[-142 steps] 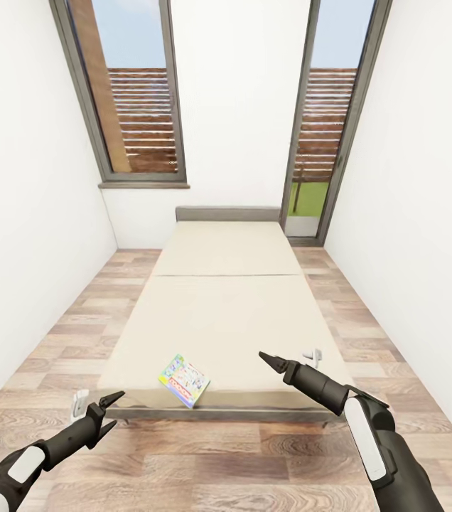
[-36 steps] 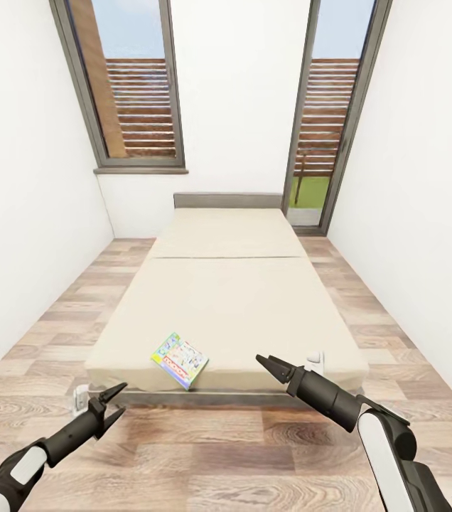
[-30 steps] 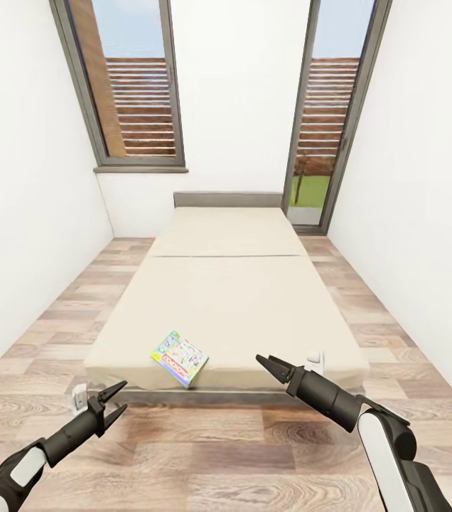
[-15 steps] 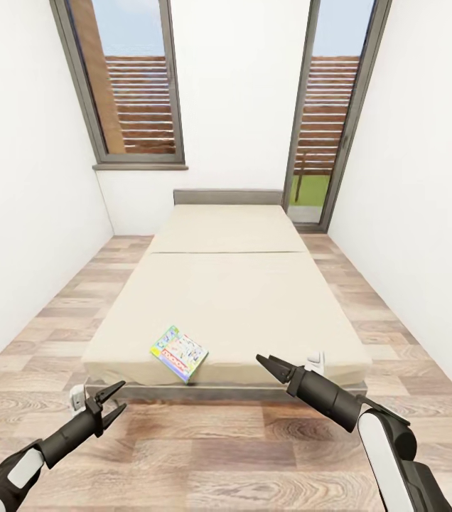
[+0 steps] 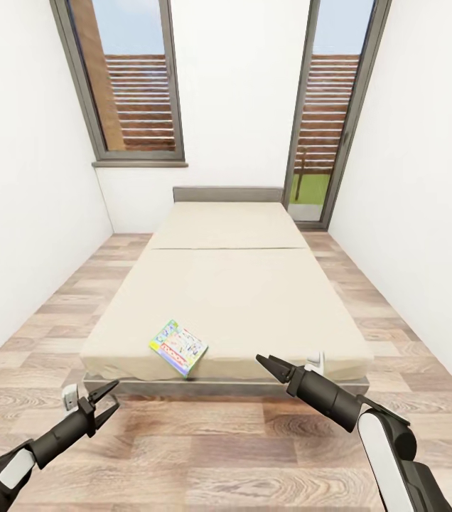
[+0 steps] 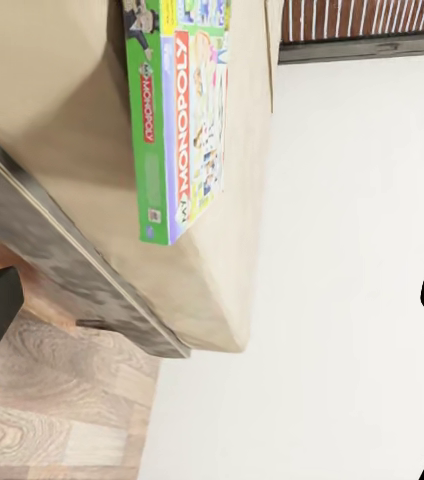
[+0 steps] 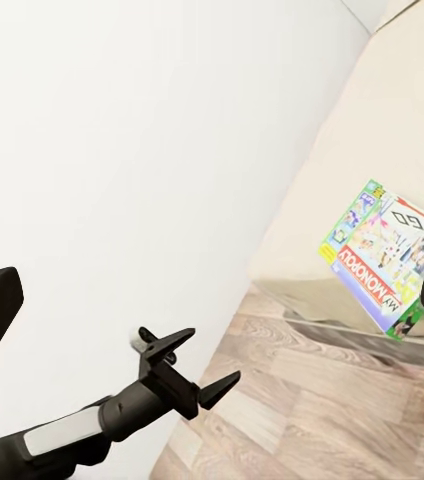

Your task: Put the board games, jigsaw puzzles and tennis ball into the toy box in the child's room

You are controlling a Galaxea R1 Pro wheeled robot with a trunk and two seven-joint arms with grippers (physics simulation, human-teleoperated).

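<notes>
Bed [image 5: 226, 284] sits lengthwise ahead, cream mattress in 2 sections, grey headboard at far wall btwn 2 shuttered windows. Green-bordered Monopoly board game [image 5: 178, 346] lies flat on mattress near foot edge, left of centre. Left gripper [image 5: 99, 402] hangs over wood floor just short of bed's foot, fingers apart, empty. Right gripper [image 5: 269, 365] is at foot edge, right of game, fingers wide apart, empty.
</notes>
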